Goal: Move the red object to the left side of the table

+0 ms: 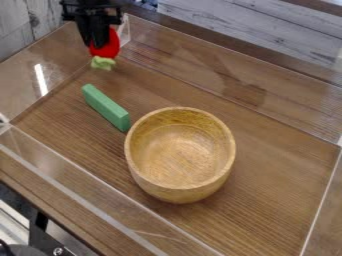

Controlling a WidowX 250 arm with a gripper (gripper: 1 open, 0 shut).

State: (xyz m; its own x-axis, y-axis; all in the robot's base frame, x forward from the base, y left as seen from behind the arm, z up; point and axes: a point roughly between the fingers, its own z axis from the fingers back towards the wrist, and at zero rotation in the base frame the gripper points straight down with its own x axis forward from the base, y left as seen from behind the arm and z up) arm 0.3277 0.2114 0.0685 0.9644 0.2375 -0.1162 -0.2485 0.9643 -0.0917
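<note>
Red object (107, 46) with pale green tip, green block (106, 108), yellow-tan bowl (179, 153), brown wood-grain table (254, 85)

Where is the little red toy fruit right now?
The red toy fruit is between the robot's jaws near the back left corner of the picture, beyond the green block and the wooden bowl.

Red object (107, 46) in the gripper (100, 38) above the brown table (241, 90)
</note>
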